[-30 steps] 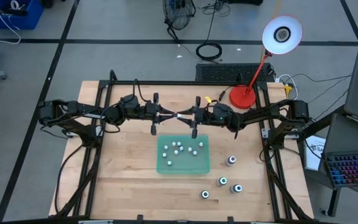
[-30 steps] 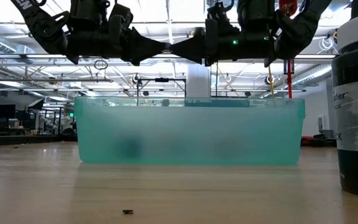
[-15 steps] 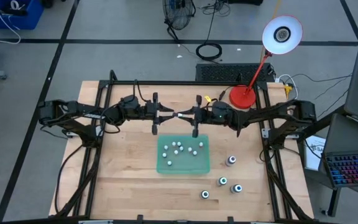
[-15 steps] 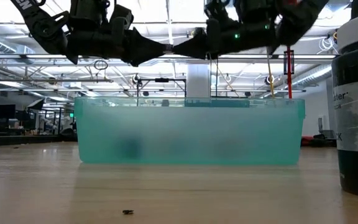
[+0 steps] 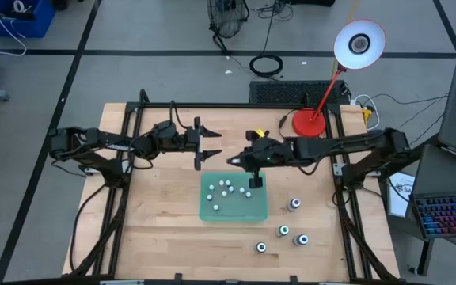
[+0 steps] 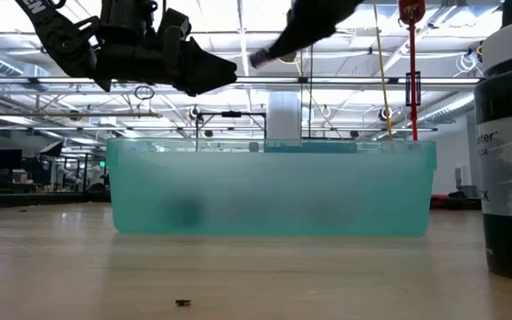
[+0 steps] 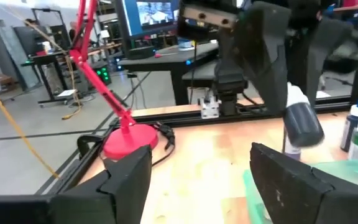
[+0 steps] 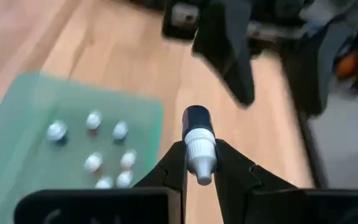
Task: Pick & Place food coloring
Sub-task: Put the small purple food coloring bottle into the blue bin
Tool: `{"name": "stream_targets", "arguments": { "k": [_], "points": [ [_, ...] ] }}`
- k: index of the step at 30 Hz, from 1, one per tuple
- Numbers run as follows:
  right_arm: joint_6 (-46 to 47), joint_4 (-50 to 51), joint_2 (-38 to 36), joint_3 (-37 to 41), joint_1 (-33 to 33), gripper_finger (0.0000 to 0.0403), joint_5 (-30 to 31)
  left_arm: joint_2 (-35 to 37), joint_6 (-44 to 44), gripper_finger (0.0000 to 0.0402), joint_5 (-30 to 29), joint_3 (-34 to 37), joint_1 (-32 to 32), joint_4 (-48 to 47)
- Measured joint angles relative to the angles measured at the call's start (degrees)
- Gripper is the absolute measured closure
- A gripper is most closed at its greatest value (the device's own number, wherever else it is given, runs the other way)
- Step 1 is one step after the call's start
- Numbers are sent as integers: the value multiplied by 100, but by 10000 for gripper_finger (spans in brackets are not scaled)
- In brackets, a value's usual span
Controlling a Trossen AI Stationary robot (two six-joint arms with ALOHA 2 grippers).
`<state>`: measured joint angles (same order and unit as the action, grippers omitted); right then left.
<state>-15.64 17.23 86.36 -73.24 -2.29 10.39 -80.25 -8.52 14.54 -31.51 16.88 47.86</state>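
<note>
Gripping a small food coloring bottle (image 8: 197, 144) by its white neck, the right gripper (image 5: 238, 161) hangs above the far edge of the green tray (image 5: 262, 210). About nine white-capped bottles (image 5: 227, 188) already stand inside the tray. Four larger bottles (image 5: 284, 231) wait on the desk (image 5: 165, 237) near its right front corner. The left gripper (image 5: 211, 143), jaws spread and empty, hovers just beyond the tray's far-left corner.
</note>
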Motion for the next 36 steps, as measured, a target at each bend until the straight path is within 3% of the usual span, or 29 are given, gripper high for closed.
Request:
{"name": "stream_targets", "arguments": {
  "k": [6,12,25,36],
  "points": [
    [929,2108,461,-977,-137,363,3,0,-40,126,1,0,11,-194],
    [1373,2965,1153,-1035,-120,363,-60,2,-43,128,-195,0,11,-414],
    [1337,3302,2304,-1033,-234,363,-468,2,-30,128,-268,0,9,-466],
    [1052,3273,2568,-1033,-234,363,-620,2,-40,128,-268,0,9,-477]
  ]
}}
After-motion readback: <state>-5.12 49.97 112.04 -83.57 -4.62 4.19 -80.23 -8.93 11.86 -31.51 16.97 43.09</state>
